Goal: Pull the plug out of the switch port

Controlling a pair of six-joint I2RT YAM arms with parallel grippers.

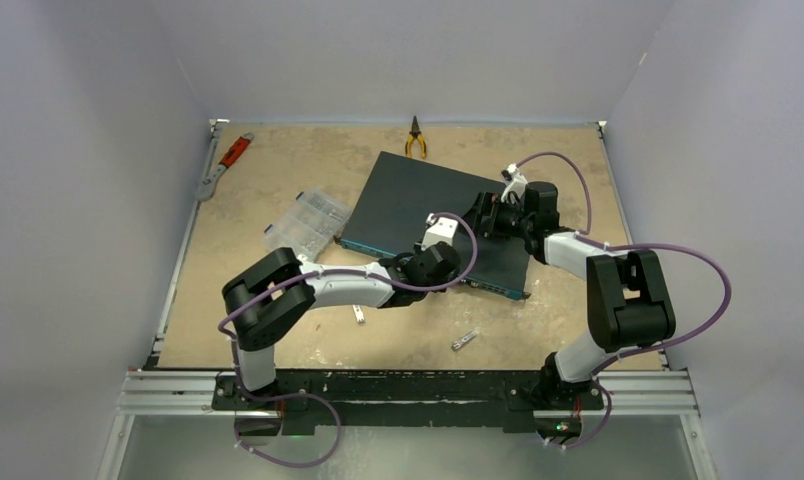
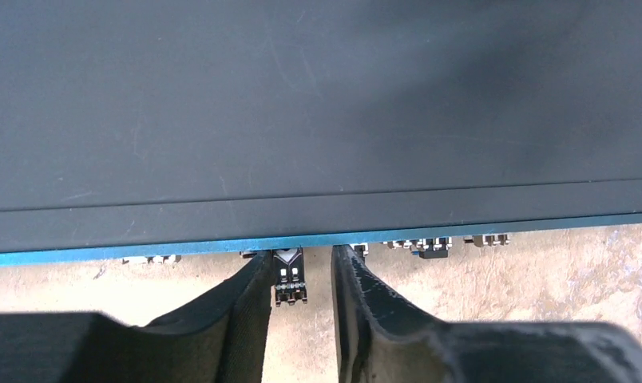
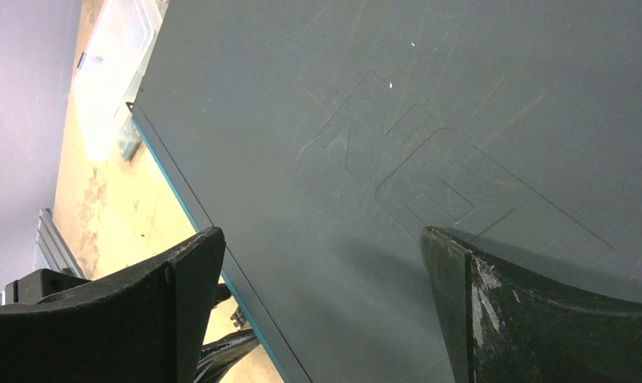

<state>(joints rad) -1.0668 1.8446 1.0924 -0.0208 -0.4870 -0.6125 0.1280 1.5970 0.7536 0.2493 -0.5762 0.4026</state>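
Note:
The switch [image 1: 418, 200] is a flat dark-teal box lying in the middle of the table, and its blue-edged port face [image 2: 142, 254] faces the arms. A small black plug [image 2: 291, 281] sticks out of a port. My left gripper [image 2: 302, 267] straddles it, mostly closed: the left finger [image 2: 246, 299] touches the plug, while the right finger [image 2: 358, 291] stands a little apart from it. In the top view the left gripper [image 1: 461, 277] sits at the switch's front edge. My right gripper [image 3: 322, 239] hangs wide open over the switch's top [image 3: 398, 120] and holds nothing.
A clear plastic compartment box [image 1: 308, 222] stands left of the switch. Yellow-handled pliers [image 1: 415, 138] and a red-handled wrench [image 1: 228, 160] lie near the back edge. Two small loose parts [image 1: 465, 340] [image 1: 358, 313] lie on the table in front of the switch. Further ports [image 2: 429, 242] line the face.

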